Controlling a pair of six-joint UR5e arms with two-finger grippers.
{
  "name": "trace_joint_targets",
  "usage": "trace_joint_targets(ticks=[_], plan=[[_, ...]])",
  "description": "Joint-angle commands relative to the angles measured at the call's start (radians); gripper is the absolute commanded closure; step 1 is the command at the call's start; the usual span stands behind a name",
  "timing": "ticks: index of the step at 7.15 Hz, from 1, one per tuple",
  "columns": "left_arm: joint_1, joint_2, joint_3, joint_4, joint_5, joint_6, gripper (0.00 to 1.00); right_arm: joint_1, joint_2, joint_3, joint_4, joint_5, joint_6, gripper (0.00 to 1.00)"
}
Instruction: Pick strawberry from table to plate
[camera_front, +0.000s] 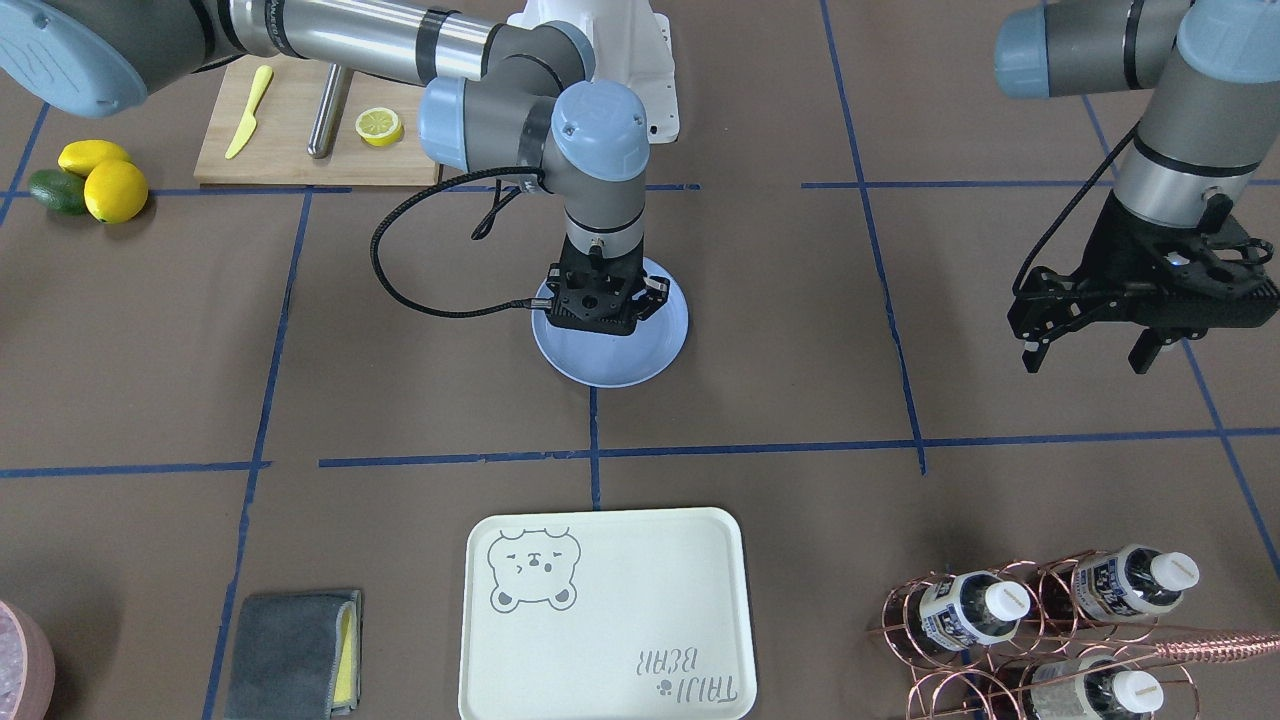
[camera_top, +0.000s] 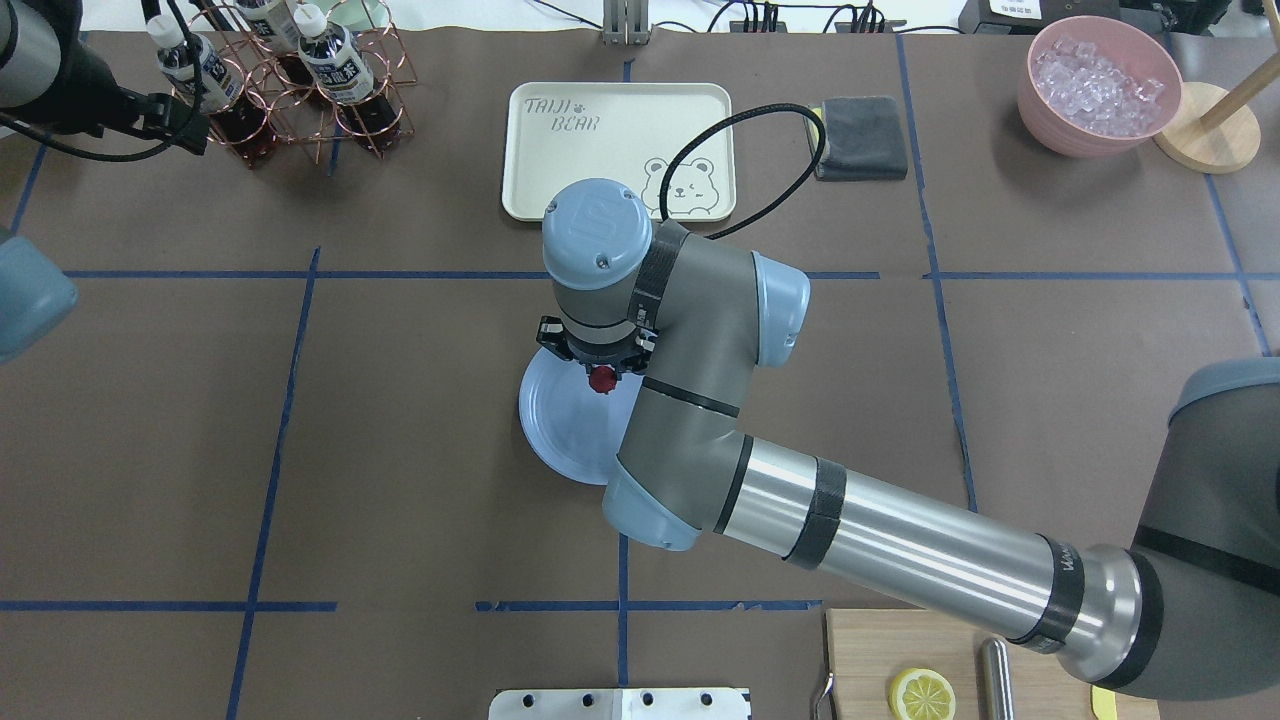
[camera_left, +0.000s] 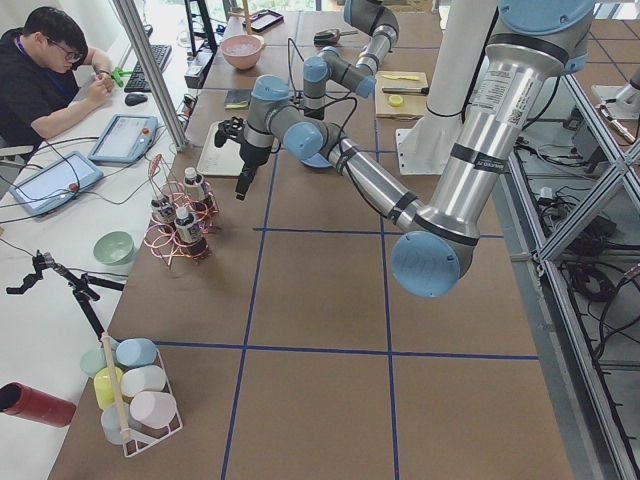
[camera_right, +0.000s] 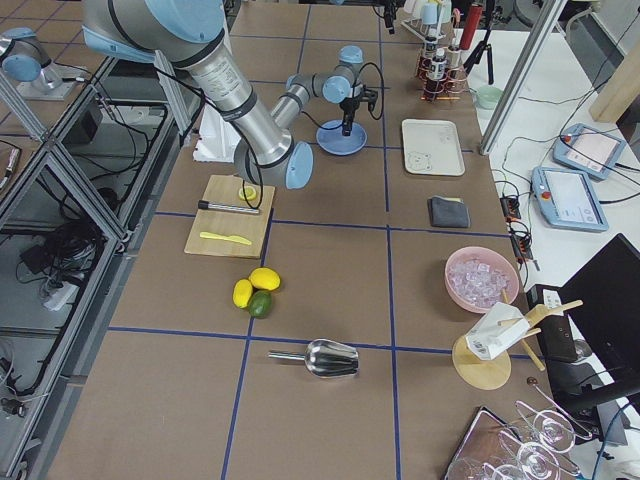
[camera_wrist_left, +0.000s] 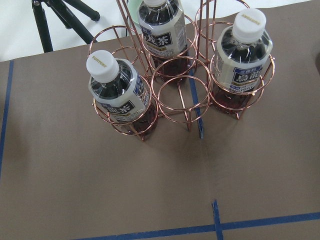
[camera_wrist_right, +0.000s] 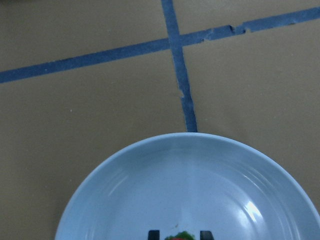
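The right gripper (camera_front: 597, 312) points straight down over the light-blue plate (camera_front: 612, 366), its two fingertips (camera_wrist_right: 153, 234) closed on the strawberry (camera_top: 601, 379); the berry sits between them, red with a bit of green top, above the plate's inner part slightly toward the side away from the robot; whether it touches the plate I cannot tell. The right arm stretches its long silver forearm across the table (camera_front: 780, 330), elbow low, wrist folded so the tool hangs vertical. The left gripper (camera_front: 1085, 358) hovers well apart above bare table near the copper bottle rack (camera_front: 1040, 625), fingers spread and holding nothing.
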Motion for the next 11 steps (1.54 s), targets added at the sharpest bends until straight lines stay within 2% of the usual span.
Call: trace_joint_targets(ticks=[1,2,3,4,6,7,8,9,10,11], plan=[[0.0,0.0,0.009,-0.004,-0.001,-0.001,0.0,-0.005,0.0,-0.024,0.03,0.0,0.004,1.0],[0.0,-0.001,0.011,-0.005,-0.002,-0.001,0.0,-0.005,-0.001,-0.028,0.03,0.0,0.004,0.97],[0.0,0.0,0.012,-0.005,-0.008,-0.001,0.0,-0.007,-0.004,-0.028,0.03,0.0,0.005,0.61],[0.0,-0.001,0.014,-0.005,-0.008,-0.001,0.0,-0.008,-0.001,-0.026,0.028,0.0,0.008,0.01],[-0.003,-0.001,0.027,-0.01,-0.008,0.0,0.0,-0.001,-0.008,0.03,0.022,0.006,0.037,0.0],[-0.003,-0.001,0.027,-0.01,-0.008,0.0,0.0,0.025,-0.011,0.101,-0.039,0.015,0.037,0.0],[-0.003,-0.001,0.027,-0.01,-0.008,0.0,0.0,0.071,-0.027,0.246,-0.193,0.024,0.025,0.0],[-0.015,-0.001,0.027,-0.008,-0.008,0.006,0.0,0.122,-0.088,0.432,-0.37,0.023,-0.074,0.0],[-0.04,-0.001,0.035,-0.005,-0.036,0.055,0.0,0.191,-0.18,0.565,-0.45,0.026,-0.22,0.0],[-0.079,-0.001,0.066,-0.001,-0.1,0.118,0.0,0.269,-0.263,0.615,-0.446,0.059,-0.34,0.0]])
